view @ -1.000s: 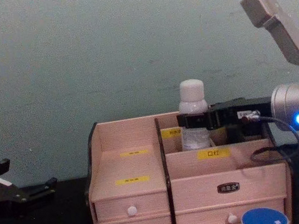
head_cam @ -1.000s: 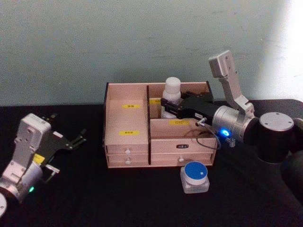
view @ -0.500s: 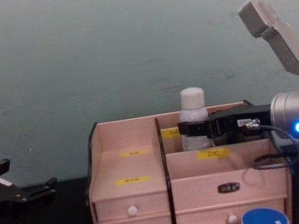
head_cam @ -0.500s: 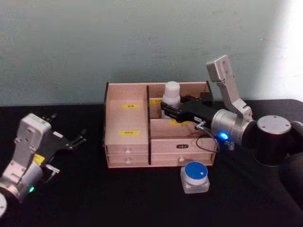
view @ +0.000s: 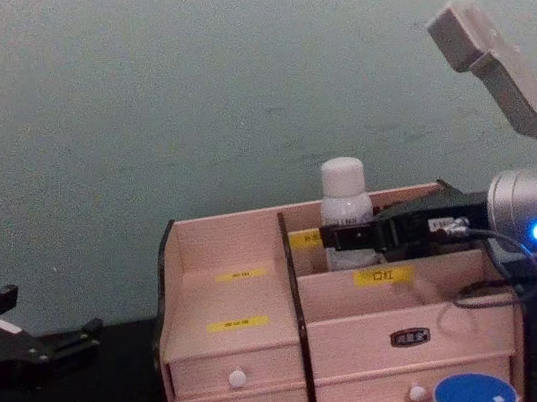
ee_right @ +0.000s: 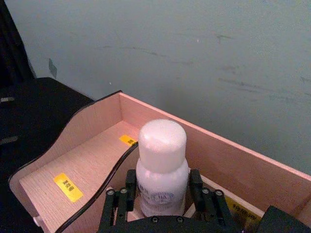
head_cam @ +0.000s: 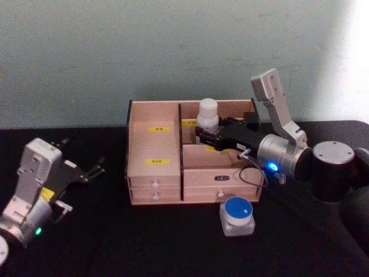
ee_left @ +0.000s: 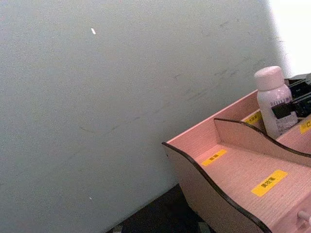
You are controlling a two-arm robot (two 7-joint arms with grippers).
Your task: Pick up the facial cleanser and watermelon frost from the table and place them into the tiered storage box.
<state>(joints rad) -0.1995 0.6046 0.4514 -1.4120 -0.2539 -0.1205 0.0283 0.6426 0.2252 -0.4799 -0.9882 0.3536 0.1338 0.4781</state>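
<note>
White round-capped bottle (head_cam: 207, 113), between right gripper's opening fingers, stands in wooden tiered storage box (head_cam: 144, 145); left gripper (head_cam: 81, 156) fingers spread.

your right gripper (head_cam: 203, 134) is down in the tiered storage box (head_cam: 154, 190), fingers opening around the facial cleanser (ee_right: 162, 165). just past the fingertips, the dark-edged divider (view: 302, 337) blocks travel. the back wall (ee_right: 233, 160) stands close beside the gripper. straight above it is free. the blue-lidded jar (head_cam: 237, 214) stands below, outside the box front.
</note>
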